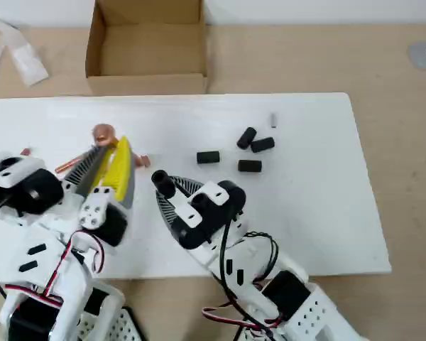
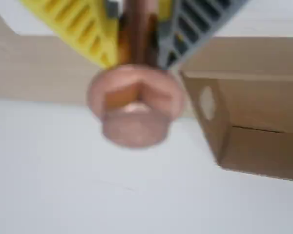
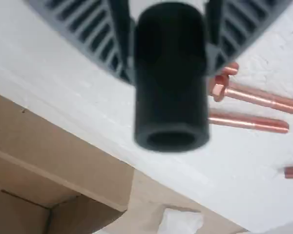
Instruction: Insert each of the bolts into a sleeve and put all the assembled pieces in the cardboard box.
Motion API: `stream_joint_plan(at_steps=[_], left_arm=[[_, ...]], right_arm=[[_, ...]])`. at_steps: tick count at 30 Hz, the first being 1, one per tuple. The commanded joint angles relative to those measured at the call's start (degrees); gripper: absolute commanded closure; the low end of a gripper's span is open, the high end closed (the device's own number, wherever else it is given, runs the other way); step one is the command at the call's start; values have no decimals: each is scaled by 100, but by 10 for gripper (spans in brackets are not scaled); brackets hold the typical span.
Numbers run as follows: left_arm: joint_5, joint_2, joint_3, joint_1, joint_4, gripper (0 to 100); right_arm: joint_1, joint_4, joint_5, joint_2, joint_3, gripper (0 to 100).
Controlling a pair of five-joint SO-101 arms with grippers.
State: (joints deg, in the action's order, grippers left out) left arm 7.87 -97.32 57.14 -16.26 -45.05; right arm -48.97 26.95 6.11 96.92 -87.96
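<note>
No legible text, label, number or sign on any object or surface.

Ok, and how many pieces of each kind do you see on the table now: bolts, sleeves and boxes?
bolt: 5 in sight (4 loose, 1 in the left gripper)
sleeve: 5 (4 loose, 1 in the right gripper)
cardboard box: 1
total: 11

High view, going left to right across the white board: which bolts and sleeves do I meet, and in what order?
loose bolts → held bolt → more loose bolts → held sleeve → lone sleeve → cluster of three sleeves
</note>
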Motion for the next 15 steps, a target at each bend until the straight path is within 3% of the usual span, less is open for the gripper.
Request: stream_joint_plan(at_steps=[1,9,15], left_arm=[[18,13,-334,-387,123,996],[18,22,-352,-519,105,997],[26,295,-853,-712,-527,997]], right_arm=[[-119,-167,70,-31,13,989],[-101,-158,70,-31,4,989],[-92,-158,70,-31,-4,989]])
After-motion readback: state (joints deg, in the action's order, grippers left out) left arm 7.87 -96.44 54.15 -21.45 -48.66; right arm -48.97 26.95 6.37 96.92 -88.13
